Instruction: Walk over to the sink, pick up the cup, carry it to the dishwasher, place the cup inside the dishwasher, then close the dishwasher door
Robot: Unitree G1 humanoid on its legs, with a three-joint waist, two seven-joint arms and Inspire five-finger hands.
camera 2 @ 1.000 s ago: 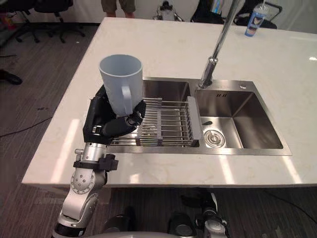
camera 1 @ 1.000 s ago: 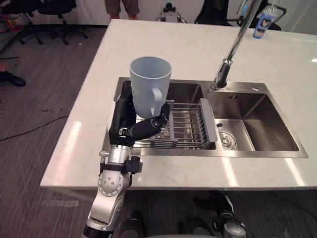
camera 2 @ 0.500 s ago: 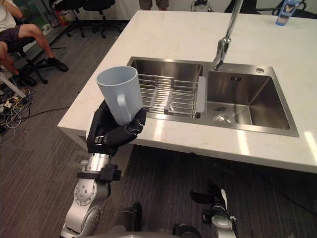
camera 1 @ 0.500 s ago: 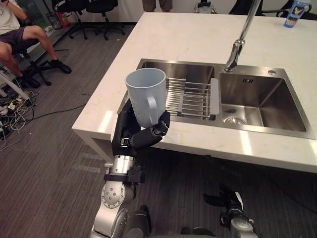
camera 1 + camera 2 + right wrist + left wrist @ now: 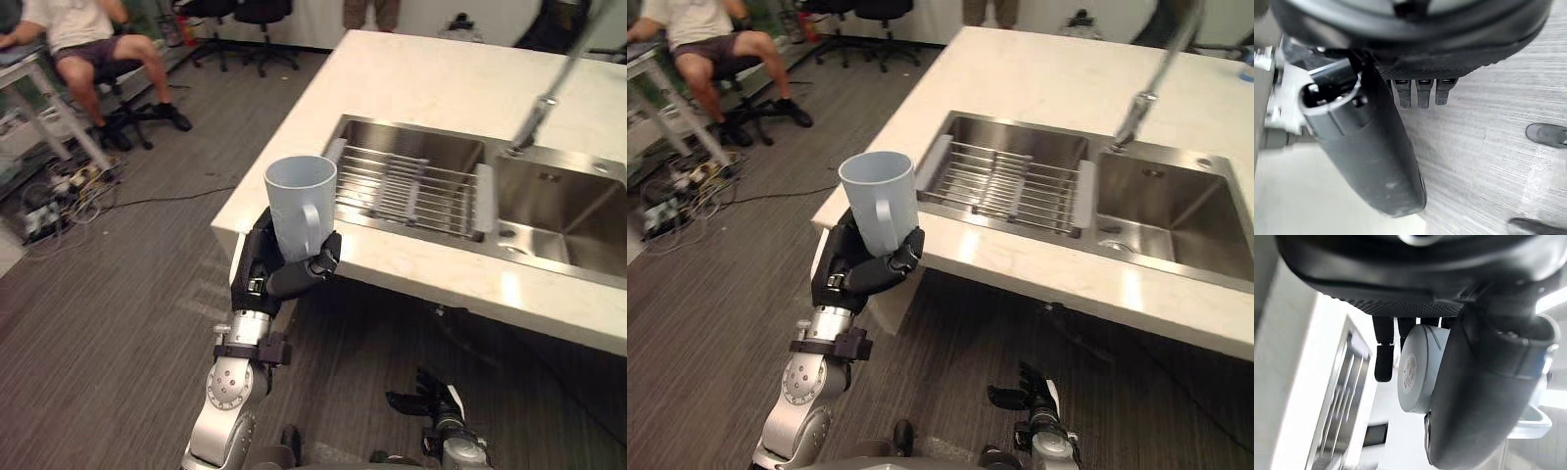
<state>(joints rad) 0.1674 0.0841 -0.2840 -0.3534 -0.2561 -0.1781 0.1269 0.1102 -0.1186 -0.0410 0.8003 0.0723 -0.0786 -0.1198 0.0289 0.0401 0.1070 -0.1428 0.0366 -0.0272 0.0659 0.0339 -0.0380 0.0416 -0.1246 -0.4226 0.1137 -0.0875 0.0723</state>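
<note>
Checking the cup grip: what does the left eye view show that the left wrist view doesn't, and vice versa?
Left eye view, not the wrist view: the cup's open rim, the faucet, a seated person. Left wrist view, not the eye view: the cup's flat underside, next to the thumb. Both: the left hand curled round the cup, and the sink's wire rack.

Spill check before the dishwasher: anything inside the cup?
The cup, upright in the left hand, shows bare inner wall just below the rim. Its bottom is hidden behind the near wall, so contents there cannot be ruled out.
</note>
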